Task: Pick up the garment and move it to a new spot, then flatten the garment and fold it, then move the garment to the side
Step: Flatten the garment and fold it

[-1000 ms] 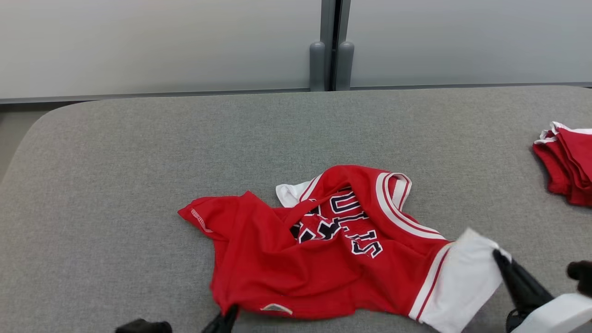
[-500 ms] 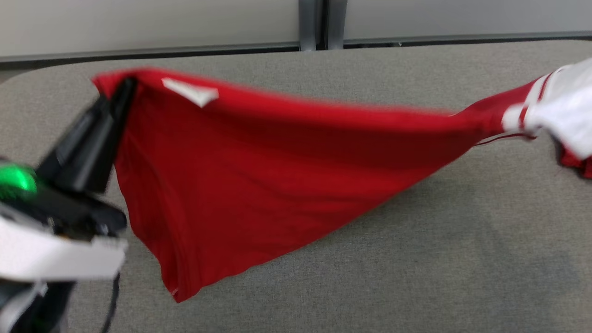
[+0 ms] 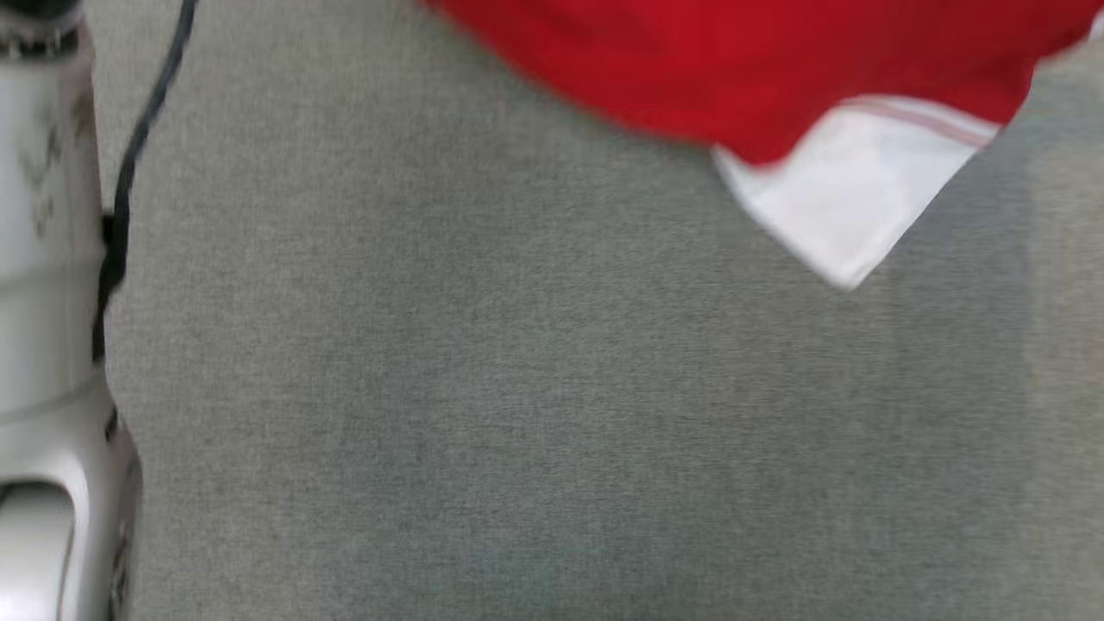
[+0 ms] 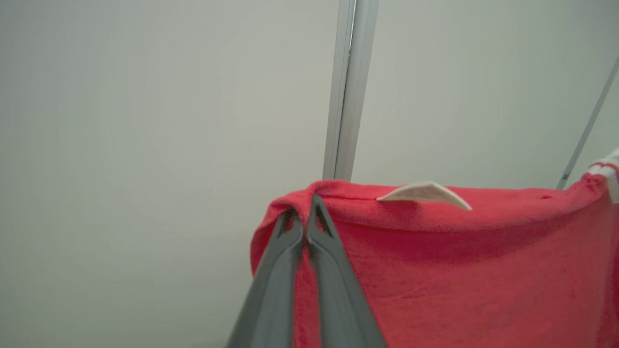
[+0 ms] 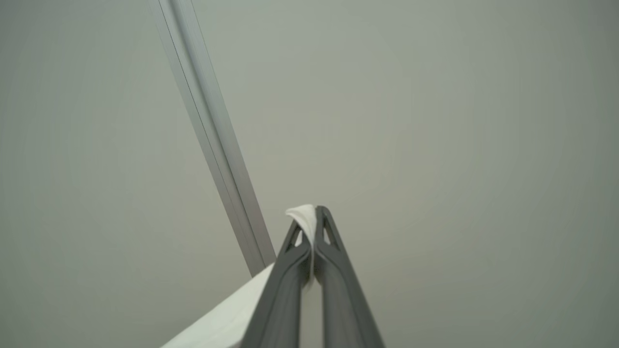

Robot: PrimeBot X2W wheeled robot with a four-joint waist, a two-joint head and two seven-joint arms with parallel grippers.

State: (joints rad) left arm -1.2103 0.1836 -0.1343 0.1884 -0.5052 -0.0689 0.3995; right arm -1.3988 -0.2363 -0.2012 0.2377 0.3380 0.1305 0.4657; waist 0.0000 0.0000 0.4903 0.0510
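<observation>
The left jaws pinch the top edge of the red shirt (image 4: 459, 270), which spreads toward three o'clock; the right jaws clamp its white sleeve (image 5: 227, 324), trailing toward seven o'clock.

Matt red cloth garment (image 3: 742, 60) above a rough grey woven table (image 3: 517, 414); smooth pale wall (image 4: 145, 121)
</observation>
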